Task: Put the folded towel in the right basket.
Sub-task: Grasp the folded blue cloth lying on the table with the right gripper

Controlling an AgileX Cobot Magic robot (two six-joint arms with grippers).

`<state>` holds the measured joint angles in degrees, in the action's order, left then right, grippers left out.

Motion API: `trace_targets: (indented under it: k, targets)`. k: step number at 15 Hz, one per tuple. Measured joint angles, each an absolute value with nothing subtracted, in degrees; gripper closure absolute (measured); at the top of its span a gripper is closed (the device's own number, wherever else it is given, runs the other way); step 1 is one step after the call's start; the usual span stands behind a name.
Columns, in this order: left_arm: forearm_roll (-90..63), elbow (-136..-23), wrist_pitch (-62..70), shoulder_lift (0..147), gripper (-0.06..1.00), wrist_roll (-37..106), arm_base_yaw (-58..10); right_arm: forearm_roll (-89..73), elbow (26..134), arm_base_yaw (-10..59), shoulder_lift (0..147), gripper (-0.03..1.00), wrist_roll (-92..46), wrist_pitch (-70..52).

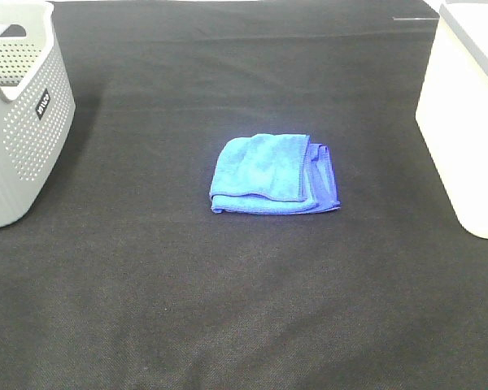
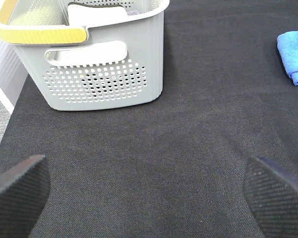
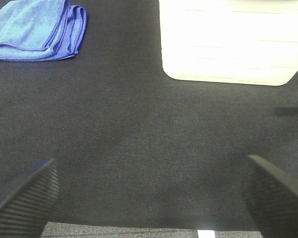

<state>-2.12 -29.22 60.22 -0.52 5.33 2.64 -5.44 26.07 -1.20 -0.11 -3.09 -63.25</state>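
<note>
fluffy cloth towel (image 1: 272,174) – matt woven table cover (image 1: 244,309), perforated plastic basket (image 1: 20,122).

Dark textured jaws wide apart on the left gripper (image 2: 148,198) and the right gripper (image 3: 151,196)

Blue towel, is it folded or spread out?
Folded. The blue towel lies in stacked layers, doubled edges showing on one side, flat on the table.

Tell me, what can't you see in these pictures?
White basket: inside cut off by the high view's edge; glare washes it out in the right wrist view.
Grey basket: contents mostly hidden by its walls and the frame edges.
Towel: partly cut off in the left wrist view.
</note>
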Motion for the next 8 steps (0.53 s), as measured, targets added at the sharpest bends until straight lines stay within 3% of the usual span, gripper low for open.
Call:
trace_targets:
  k: [8]
  targets:
    - [-1.5, -29.2, 60.2, -0.5, -0.05, 5.3, 2.6, -5.2, 26.1, -1.2, -0.1, 0.01, -3.1, -63.3]
